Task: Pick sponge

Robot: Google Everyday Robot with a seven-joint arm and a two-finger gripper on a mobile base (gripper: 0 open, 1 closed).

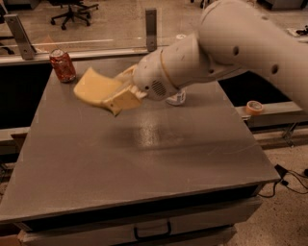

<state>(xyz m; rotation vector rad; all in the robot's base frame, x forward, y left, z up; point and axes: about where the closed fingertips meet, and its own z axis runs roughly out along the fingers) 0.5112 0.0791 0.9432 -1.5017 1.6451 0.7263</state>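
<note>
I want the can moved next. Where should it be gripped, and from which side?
Grip the soda can across its round middle, coming from the table's centre: it stands upright at the back-left edge. The tool, in the air beside it, is shut on the sponge.
</note>
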